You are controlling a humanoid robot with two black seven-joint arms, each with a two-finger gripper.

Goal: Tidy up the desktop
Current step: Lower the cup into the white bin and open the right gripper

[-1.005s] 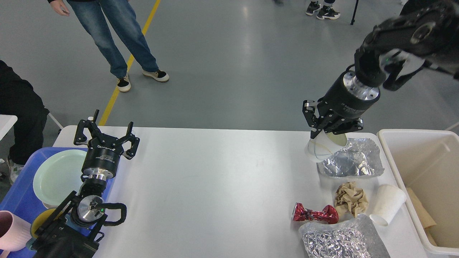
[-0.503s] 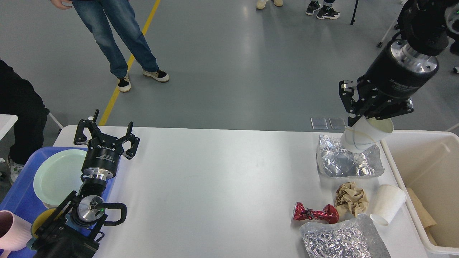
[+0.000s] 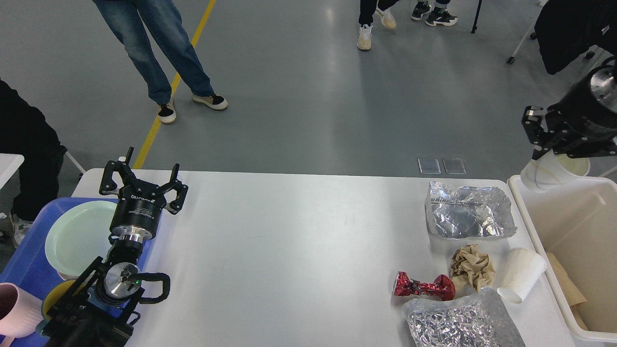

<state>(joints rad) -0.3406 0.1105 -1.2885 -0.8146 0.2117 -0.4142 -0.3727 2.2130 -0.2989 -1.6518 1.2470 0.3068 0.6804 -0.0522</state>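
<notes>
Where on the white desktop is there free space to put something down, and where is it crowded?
The desktop is bare across its wide middle, from the left gripper and blue tray to the red wrapper. The right end is crowded: foil sheet, crumpled brown paper, lying paper cup, crumpled foil.

Black jointed arms, silver wrist rings, small green light, black two-piece fingers (image 3: 174, 189)

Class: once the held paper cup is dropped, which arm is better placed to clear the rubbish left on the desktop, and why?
Right. The right gripper holds a paper cup over the cream bin, beside the foil and crumpled paper. The left gripper hangs open at the blue tray.
</notes>
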